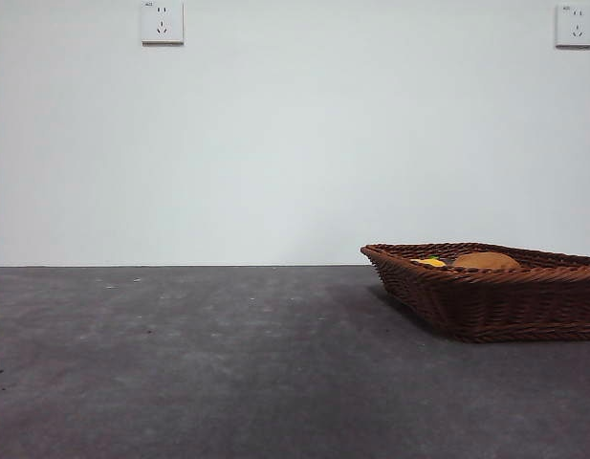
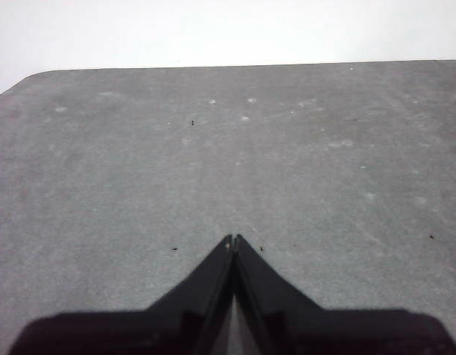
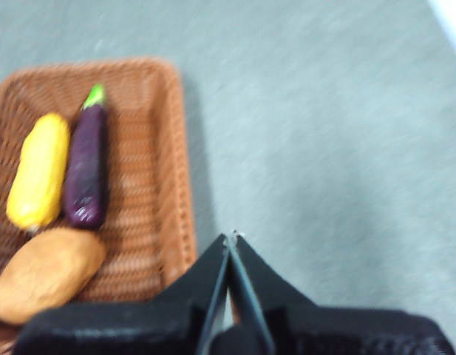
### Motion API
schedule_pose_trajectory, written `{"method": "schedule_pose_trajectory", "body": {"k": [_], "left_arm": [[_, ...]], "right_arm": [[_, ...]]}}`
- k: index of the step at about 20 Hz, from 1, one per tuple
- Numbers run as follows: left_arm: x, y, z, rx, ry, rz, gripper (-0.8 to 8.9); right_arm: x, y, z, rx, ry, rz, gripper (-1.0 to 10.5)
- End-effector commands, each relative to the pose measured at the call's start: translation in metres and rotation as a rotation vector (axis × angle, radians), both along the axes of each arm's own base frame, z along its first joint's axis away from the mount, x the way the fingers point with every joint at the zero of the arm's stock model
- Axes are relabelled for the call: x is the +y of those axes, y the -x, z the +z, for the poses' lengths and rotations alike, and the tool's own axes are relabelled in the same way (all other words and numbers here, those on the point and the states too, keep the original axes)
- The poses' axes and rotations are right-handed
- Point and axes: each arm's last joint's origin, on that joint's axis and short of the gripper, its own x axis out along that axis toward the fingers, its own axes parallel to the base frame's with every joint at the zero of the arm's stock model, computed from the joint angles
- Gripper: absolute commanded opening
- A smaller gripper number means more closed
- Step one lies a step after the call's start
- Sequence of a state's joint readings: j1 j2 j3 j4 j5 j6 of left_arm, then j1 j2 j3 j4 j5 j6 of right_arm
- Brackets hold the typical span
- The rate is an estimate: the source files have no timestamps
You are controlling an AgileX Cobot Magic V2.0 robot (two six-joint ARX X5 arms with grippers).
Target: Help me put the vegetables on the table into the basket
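The brown wicker basket (image 1: 505, 306) stands at the right on the dark grey table (image 1: 199, 363). In the right wrist view the basket (image 3: 157, 159) holds the tan potato (image 3: 46, 274), the dark purple eggplant (image 3: 86, 174) with its green stem, and a long yellow vegetable (image 3: 38, 170). In the front view only the tops of the potato (image 1: 485, 260) and the yellow piece (image 1: 430, 261) show over the rim. My right gripper (image 3: 231, 238) is shut and empty, above the table beside the basket. My left gripper (image 2: 233, 239) is shut and empty over bare table.
The table's far edge and a rounded corner (image 2: 24, 80) show in the left wrist view. A white wall with two sockets (image 1: 162, 22) stands behind the table. Neither arm shows in the front view.
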State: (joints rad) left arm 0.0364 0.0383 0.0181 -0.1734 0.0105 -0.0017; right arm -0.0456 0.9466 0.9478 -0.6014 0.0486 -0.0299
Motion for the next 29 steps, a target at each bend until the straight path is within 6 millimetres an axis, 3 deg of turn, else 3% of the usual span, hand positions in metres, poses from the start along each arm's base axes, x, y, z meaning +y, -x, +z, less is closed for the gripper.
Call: {"method": "schedule_pose_trajectory", "body": {"k": [1, 6, 10, 15, 21, 29], "left_arm": [[0.0, -0.001, -0.003, 0.011, 0.005, 0.001, -0.03], [0.0, -0.001, -0.004, 0.02, 0.006, 0.001, -0.03], [0.0, -0.001, -0.004, 0.02, 0.006, 0.001, -0.03], [0.0, -0.001, -0.004, 0.02, 0.006, 0.001, -0.04], [0.0, -0.001, -0.004, 0.02, 0.006, 0.001, -0.03], [0.0, -0.001, -0.004, 0.024, 0.006, 0.001, -0.03]], "right_arm": [[0.002, 0.027, -0.015, -0.124, -0.007, 0.002, 0.0], [0.003, 0.085, -0.072, -0.266, 0.017, -0.033, 0.0], [0.002, 0.107, -0.123, -0.168, 0.049, -0.074, 0.0], [0.002, 0.1, -0.143, -0.318, 0.019, -0.101, 0.0], [0.006, 0.092, -0.16, -0.569, -0.029, 0.044, 0.0], [0.009, 0.094, -0.172, -0.437, -0.038, 0.084, 0.0]]}}
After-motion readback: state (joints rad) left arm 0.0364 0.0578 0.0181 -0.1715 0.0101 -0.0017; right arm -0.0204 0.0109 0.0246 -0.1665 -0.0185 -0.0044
